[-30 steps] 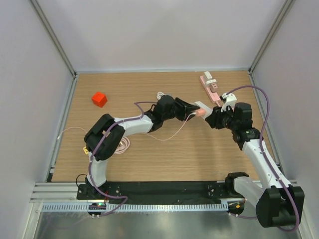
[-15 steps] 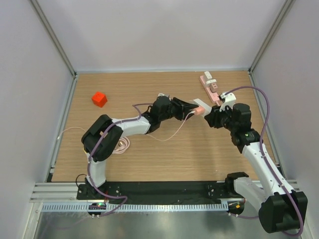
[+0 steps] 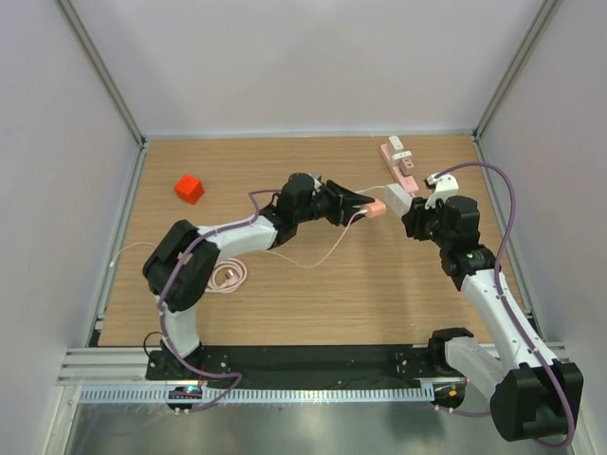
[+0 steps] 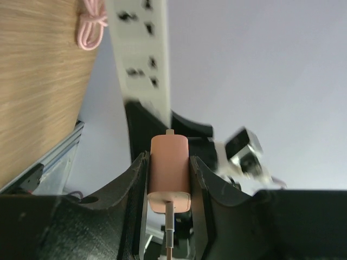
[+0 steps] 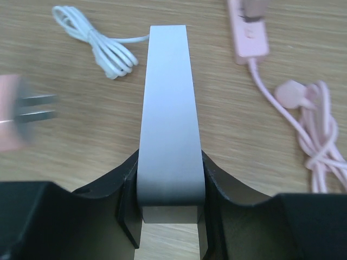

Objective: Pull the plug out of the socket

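Extraction looking finished: left gripper [image 4: 169,161] clamping rounded pink plastic plug [image 4: 169,176], prongs [image 5: 38,106] hanging clear beside right gripper [image 5: 169,168], itself pinching long white socket strip [image 5: 168,92]. Next move likely calling for gentle set-down.

The left pincer [image 3: 361,205] grips the pink plug [image 3: 375,209] above the middle of the wooden counter [image 3: 313,313]. The plug's thin pink cable [image 3: 327,254] trails under the left arm. The right pincer [image 3: 410,212] holds the white socket strip [image 3: 397,198], whose end lies just beside the plug's tip. A red cube [image 3: 189,188] sits far left, and a pink power strip [image 3: 399,163] lies at the back.
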Robot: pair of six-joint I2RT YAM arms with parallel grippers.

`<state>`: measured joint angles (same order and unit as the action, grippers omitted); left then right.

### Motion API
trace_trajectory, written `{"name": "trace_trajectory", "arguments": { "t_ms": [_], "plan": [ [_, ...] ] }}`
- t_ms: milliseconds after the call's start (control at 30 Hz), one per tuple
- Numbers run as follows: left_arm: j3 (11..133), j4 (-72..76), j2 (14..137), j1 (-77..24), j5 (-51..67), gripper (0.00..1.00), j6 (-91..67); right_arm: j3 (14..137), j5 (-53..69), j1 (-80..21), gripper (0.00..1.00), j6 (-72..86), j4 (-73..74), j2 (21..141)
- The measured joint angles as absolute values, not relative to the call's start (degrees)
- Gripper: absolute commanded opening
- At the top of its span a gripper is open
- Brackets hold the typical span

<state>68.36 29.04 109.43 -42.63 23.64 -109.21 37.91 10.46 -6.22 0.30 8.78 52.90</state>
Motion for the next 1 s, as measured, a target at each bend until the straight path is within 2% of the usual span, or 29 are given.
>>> {"name": "trace_trajectory", "arguments": {
  "t_ms": [133,267,500,667,833,1000],
  "plan": [
    [69.58,16.8,99.04,-42.74,23.05,0.0,-103.44,37.32,1.91,-4.51,0.01,-0.14,9.32,54.04],
    [72.88,11.94,93.12,-41.98,23.86,0.0,-98.26,37.28,0.25,-4.32,0.01,-0.14,9.52,54.04],
    [70.13,9.5,92.36,-35.42,29.17,0.0,-88.18,38.96,12.6,-3.92,0.01,-3.05,13.26,54.04],
    [70.59,-3.53,92.55,-25.76,29.63,0.0,-72.95,39.97,21.56,-3.97,0.01,-5.8,16.01,54.04],
    [77.8,-20.91,95.18,-14.92,23.97,0.0,-54.02,39.97,25.56,-3.99,0.01,-6.83,17.74,54.06],
    [86.17,-32.03,100.22,-7.6,13.89,0.0,-37.85,40.01,26.94,-3.99,0.01,-7.25,18.22,54.41]
  ]
}}
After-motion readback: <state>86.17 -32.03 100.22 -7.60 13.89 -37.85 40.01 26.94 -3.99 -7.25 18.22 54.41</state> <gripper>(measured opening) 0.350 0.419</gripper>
